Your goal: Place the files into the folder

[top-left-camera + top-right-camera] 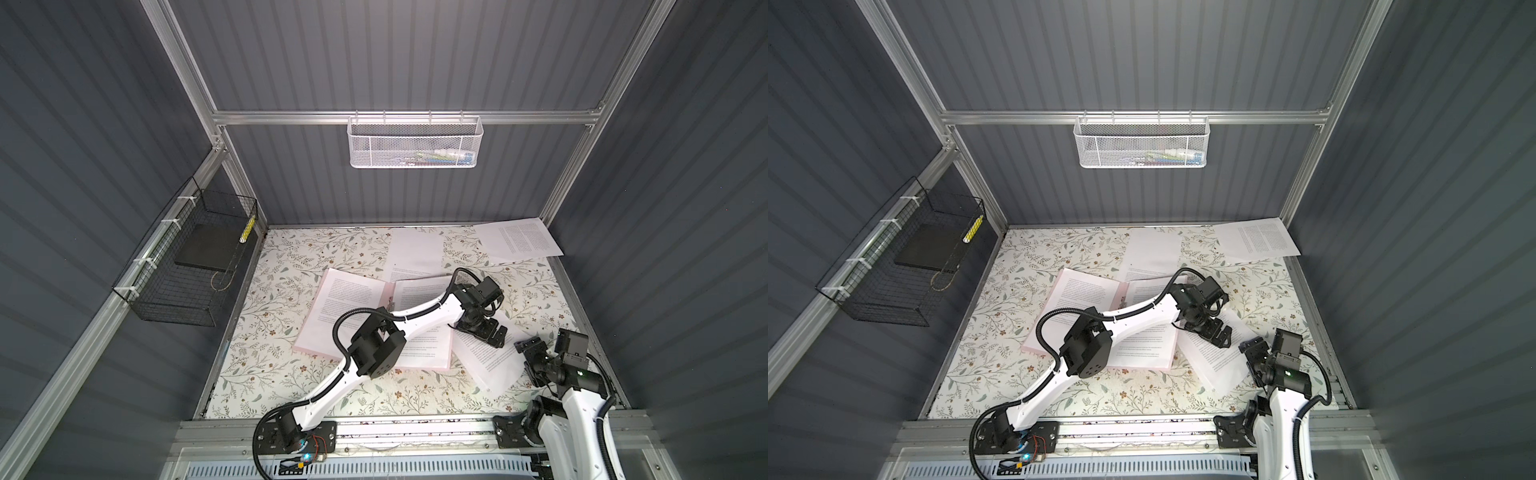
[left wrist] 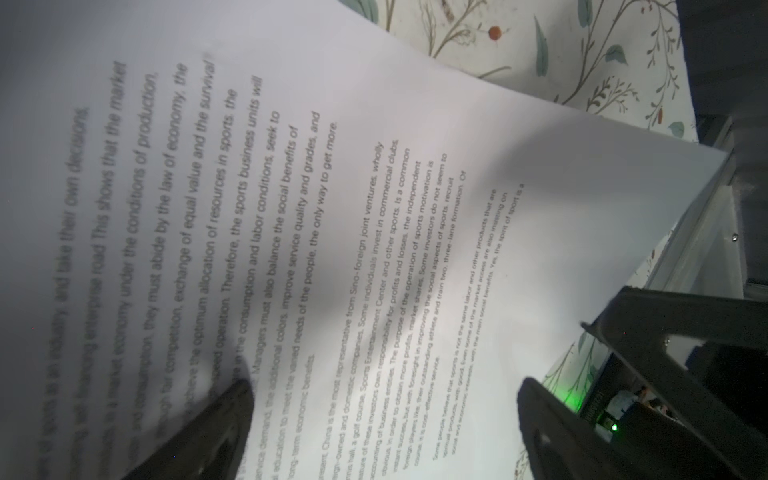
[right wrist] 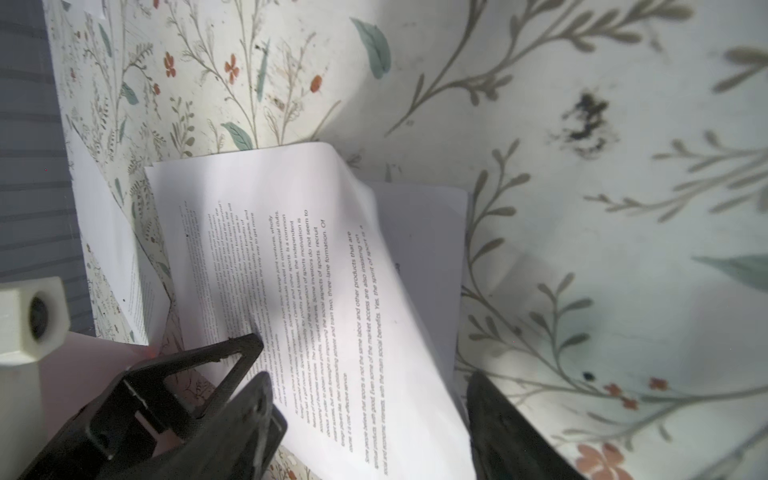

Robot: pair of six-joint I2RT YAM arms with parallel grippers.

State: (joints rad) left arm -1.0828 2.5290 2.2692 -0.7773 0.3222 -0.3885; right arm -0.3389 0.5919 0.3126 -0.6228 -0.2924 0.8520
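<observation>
Since paper this thin is light, limp and slick on a flat table point(image 3: 623, 208), I judge the only good hold is an edge that stands clear of the surface, pinched near a corner and carried low so it neither folds nor tears. My right gripper point(image 3: 370, 390) has its jaws apart with just such an edge between them: the near side of the loose sheet point(image 3: 291, 257) curls up and passes through the gap, not clamped as far as I can see. A second sheet point(image 3: 419, 232) shows just past the curl, seemingly underneath, so a pinch taken too deep could catch both. The loose sheet is white, carries blocks of small black text and lies skewed to the folder point(image 1: 387, 290). Beyond my right gripper, the left gripper point(image 2: 386, 428) hangs low over the far part of the same sheet, jaws spread wide and holding nothing; it looks to touch the paper, perhaps pinning it. Just beside the left gripper, under its arm, the folder lies open and flat, pale pink, with pages point(image 1: 345, 303) on both halves and a metal clip point(image 1: 390, 304) at the spine. Farther off, well apart from both grippers, a third sheet point(image 1: 415, 249) lies past the folder and a fourth sheet point(image 1: 517, 241) sits in the far corner.
</observation>
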